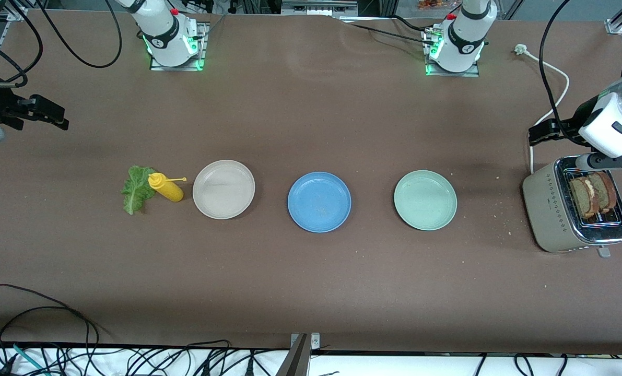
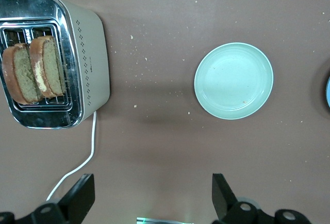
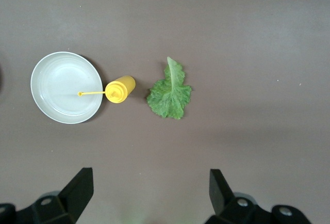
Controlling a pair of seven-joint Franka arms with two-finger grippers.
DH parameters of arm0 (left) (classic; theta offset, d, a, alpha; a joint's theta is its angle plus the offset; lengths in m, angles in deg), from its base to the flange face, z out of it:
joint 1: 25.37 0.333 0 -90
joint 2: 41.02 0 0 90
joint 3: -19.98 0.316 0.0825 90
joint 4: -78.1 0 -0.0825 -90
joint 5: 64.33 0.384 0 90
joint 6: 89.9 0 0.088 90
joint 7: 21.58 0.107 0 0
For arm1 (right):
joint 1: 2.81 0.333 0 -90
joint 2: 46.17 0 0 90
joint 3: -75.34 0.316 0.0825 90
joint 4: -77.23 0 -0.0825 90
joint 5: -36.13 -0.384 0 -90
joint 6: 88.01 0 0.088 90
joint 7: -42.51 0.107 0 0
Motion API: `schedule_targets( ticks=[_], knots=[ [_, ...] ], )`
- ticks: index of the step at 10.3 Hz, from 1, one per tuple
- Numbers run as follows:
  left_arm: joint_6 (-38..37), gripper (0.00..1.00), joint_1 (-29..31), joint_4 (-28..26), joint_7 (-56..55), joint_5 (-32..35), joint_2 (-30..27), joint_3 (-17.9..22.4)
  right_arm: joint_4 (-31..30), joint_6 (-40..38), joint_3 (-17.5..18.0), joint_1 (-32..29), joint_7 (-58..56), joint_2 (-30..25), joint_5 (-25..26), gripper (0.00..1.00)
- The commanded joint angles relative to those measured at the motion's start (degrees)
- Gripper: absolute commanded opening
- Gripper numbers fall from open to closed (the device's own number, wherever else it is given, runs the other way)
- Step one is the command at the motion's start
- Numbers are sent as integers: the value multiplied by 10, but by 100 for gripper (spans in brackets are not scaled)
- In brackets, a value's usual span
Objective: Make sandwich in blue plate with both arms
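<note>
- Nearest to my front camera I see the row of three plates. The blue plate (image 1: 319, 201) sits in the middle of the table with nothing on it but a few crumbs.
- The mint-green plate (image 1: 425, 199) lies beside it toward the left arm's end, well apart. The beige-white plate (image 1: 223, 189) lies beside it toward the right arm's end. Both are bare.
- At the left arm's end I have a beige toaster (image 1: 551, 209) with a chrome top. Two slices of brown bread (image 1: 594, 194) stand upright in its slots, crusts showing. Its white cord (image 1: 553, 86) runs away toward the arm bases.
- At the right arm's end, a yellow squeeze bottle (image 1: 167, 188) lies just beside the beige-white plate, its thin nozzle pointing over the plate's rim. A green lettuce leaf (image 1: 136, 188) lies flat on the table, right next to the bottle.
- Crumbs are scattered on the brown table (image 1: 311, 292) between the toaster and the mint-green plate.
- Left gripper (image 2: 149, 195): up in the air above the toaster's farther edge and cord, fingers spread wide, holding nothing.
- Right gripper (image 3: 149, 193): up in the air over bare table at the right arm's end, farther out than the lettuce, fingers spread wide, holding nothing.
</note>
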Motion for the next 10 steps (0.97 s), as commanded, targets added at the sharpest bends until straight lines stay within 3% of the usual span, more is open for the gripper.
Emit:
schedule_targets(
  ticks=[1, 10],
  knots=[
    [-11, 100, 1, 13, -2, -14, 3, 1, 9, -6, 6, -8, 5, -1, -1, 100],
    [-11, 100, -3, 14, -2, -15, 1, -4, 9, -11, 6, -8, 4, -2, -1, 100]
  ],
)
